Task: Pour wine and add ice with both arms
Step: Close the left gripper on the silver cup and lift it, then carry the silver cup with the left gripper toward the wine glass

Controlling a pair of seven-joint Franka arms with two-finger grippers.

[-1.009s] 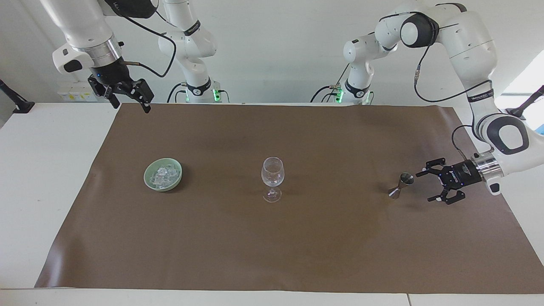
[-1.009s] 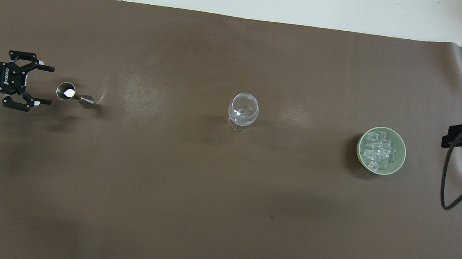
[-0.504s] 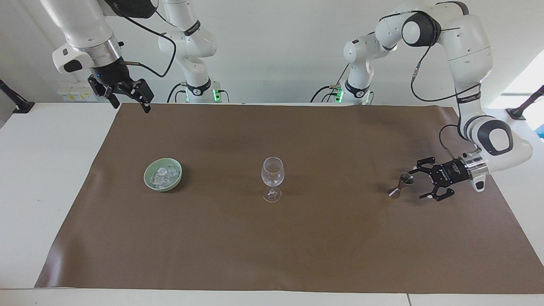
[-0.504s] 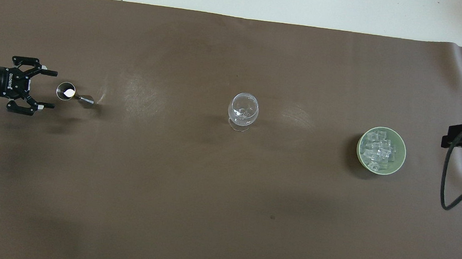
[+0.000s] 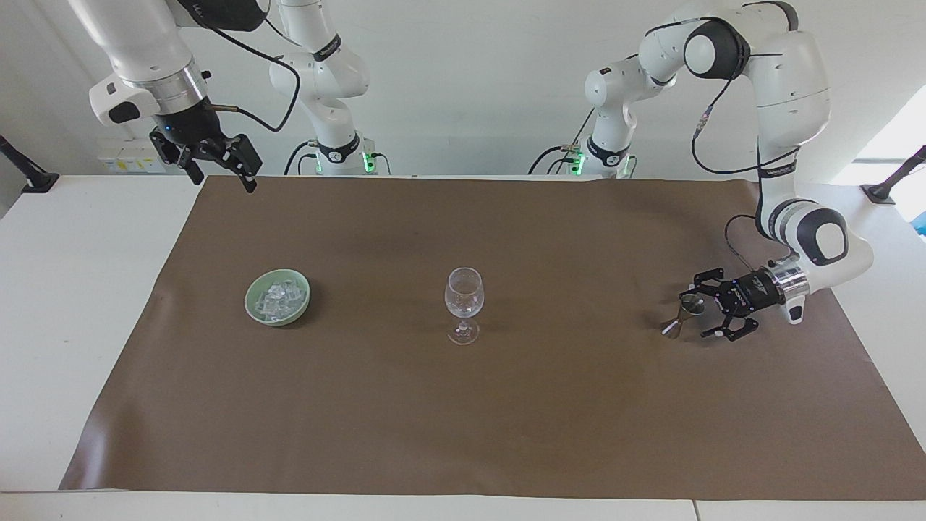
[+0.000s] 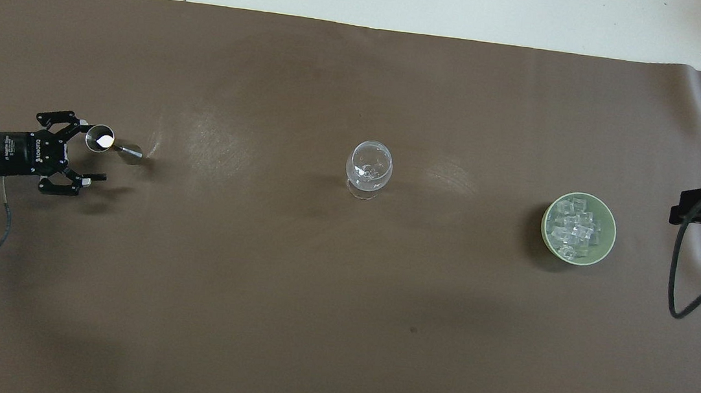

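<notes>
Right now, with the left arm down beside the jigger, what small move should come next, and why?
Probably ease the left gripper forward until its open jaws straddle the jigger, then close. The jigger stands upright just off the fingertips, not yet gripped. The right gripper waits high near its corner of the mat.

Bright, even light; soft shadows

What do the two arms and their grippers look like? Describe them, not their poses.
Both arms are glossy white with dark joint caps. Each has a silver wrist ring, a loose black cable, and a black gripper with linked fingers: left gripper, right gripper. Green lights glow at both bases.
</notes>
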